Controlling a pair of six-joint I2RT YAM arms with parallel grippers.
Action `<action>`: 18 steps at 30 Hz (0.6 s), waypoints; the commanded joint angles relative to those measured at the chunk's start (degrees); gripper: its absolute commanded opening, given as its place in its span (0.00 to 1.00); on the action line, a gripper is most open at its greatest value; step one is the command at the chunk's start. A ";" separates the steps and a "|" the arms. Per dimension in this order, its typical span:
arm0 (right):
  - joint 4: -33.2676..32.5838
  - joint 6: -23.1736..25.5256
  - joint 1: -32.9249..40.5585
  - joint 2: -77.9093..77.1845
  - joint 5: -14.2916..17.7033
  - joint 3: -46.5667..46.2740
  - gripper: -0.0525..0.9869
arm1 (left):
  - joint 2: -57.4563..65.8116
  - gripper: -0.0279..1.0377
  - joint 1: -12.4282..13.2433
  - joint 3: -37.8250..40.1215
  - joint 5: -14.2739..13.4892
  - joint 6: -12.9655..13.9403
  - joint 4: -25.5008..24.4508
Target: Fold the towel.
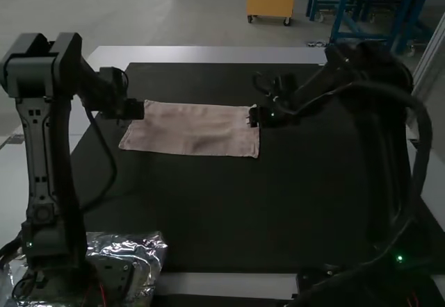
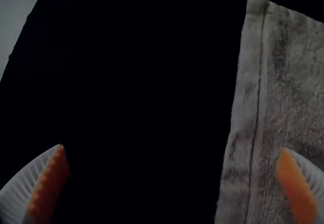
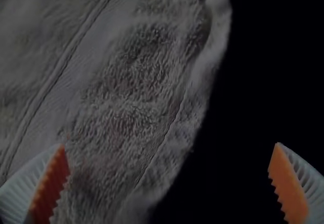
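The pinkish towel [image 1: 191, 130] lies flat as a wide strip on the black mat, its long side running left to right. My left gripper [image 1: 136, 110] is at the towel's left end, and my right gripper [image 1: 254, 117] is at its right end. In the left wrist view, the towel [image 2: 288, 92] has a hemmed edge between the spread fingers of the left gripper [image 2: 172, 171]. The right wrist view has the towel's edge [image 3: 167, 133] running between the wide-apart fingers of the right gripper [image 3: 169, 171]. Neither gripper holds cloth.
A black mat [image 1: 229, 210] covers most of the white table [image 1: 208, 55]. Crumpled silvery plastic [image 1: 142, 251] lies by the left arm's base. Cables hang from both arms, one looping near the mat's left side.
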 commanded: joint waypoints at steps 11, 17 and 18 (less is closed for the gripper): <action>-2.68 -1.06 0.44 5.08 -0.17 8.25 0.92 | 5.76 0.92 0.29 8.18 2.29 0.05 -4.43; -3.73 -2.20 0.53 5.87 -0.35 7.55 0.92 | 7.60 0.90 0.29 8.80 2.91 1.02 -6.10; -4.17 -2.38 0.53 6.04 -0.70 7.55 0.91 | 7.87 0.87 0.29 8.71 2.91 1.37 -6.10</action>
